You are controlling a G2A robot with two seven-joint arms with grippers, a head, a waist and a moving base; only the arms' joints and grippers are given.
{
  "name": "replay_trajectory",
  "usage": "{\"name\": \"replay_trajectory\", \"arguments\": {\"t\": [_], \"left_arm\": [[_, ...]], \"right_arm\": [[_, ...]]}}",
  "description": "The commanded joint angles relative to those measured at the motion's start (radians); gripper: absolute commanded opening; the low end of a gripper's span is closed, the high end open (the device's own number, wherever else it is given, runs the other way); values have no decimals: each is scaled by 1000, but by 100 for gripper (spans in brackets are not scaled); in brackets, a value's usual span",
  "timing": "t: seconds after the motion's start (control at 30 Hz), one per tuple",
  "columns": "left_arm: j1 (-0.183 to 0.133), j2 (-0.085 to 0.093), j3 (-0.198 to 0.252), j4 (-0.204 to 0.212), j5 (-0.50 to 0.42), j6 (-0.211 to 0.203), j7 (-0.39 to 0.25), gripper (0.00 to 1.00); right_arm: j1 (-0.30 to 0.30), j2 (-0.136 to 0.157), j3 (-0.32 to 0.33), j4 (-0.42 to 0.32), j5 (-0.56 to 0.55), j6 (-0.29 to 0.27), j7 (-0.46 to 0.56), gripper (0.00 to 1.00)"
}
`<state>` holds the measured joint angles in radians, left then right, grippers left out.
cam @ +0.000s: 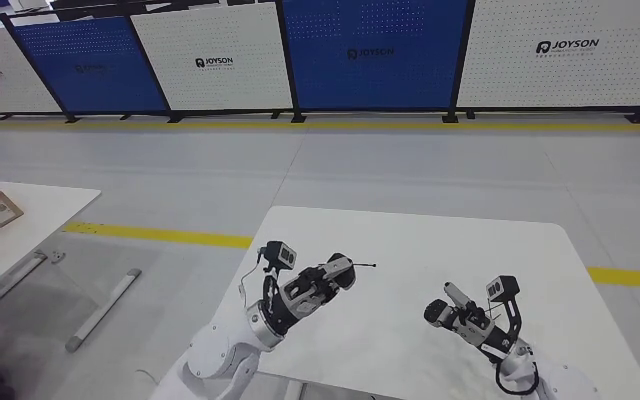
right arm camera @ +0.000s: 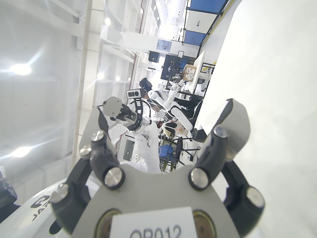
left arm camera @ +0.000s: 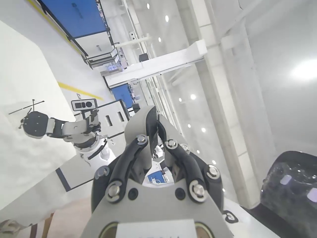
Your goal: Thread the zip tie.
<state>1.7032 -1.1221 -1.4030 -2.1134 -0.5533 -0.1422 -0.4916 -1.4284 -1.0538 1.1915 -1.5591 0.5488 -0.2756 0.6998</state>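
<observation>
Left gripper (cam: 343,268) pinches zip tie (cam: 364,266) (right gripper (right arm camera: 165,115) agape)

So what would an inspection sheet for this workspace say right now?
Surface: white table.
Job's things: zip tie, off the table, sticking out of the left end effector.
Clutter: thin black sticks by the right end effector.
End effectors: left shut on the zip tie; right end effector open and empty.
Cables: black cable looped at the left wrist.
Surroundings: blue and white panels, yellow floor line, second table to the side.
</observation>
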Motion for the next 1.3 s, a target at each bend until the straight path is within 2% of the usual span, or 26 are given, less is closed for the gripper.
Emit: {"name": "replay_trajectory", "arguments": {"t": [0.0,0.1,0.2,0.27,0.5,0.6,0.9,1.0,1.03,1.07,1.2,1.27], "left_arm": [[-1,0,1,2,0,0,1,0],[-1,0,1,2,0,0,1,0],[-21,-2,39,51,68,27,28,0],[-38,-6,81,97,112,35,49,0],[-102,-18,194,247,235,38,113,0],[-127,-25,236,286,261,44,140,0],[-127,-25,236,286,261,44,140,0],[-127,-25,236,286,261,44,140,0],[-127,-25,236,286,261,44,140,0],[-127,-25,236,286,261,44,140,0],[-127,-25,236,286,261,44,140,0],[-127,-25,236,286,261,44,140,0]], "right_arm": [[0,0,0,0,0,0,0,100],[0,0,0,0,0,0,0,100],[0,0,0,0,0,0,0,100],[0,0,0,0,0,0,0,100],[0,0,0,0,0,0,0,100],[0,0,0,0,0,0,0,100],[0,0,1,-5,-5,1,-6,100],[-5,7,40,-35,-24,21,9,100],[-4,12,60,-40,-37,40,36,100],[3,21,90,-47,-56,82,92,100],[6,44,207,-59,-51,171,185,100],[16,56,243,-68,-96,247,227,100]]}}
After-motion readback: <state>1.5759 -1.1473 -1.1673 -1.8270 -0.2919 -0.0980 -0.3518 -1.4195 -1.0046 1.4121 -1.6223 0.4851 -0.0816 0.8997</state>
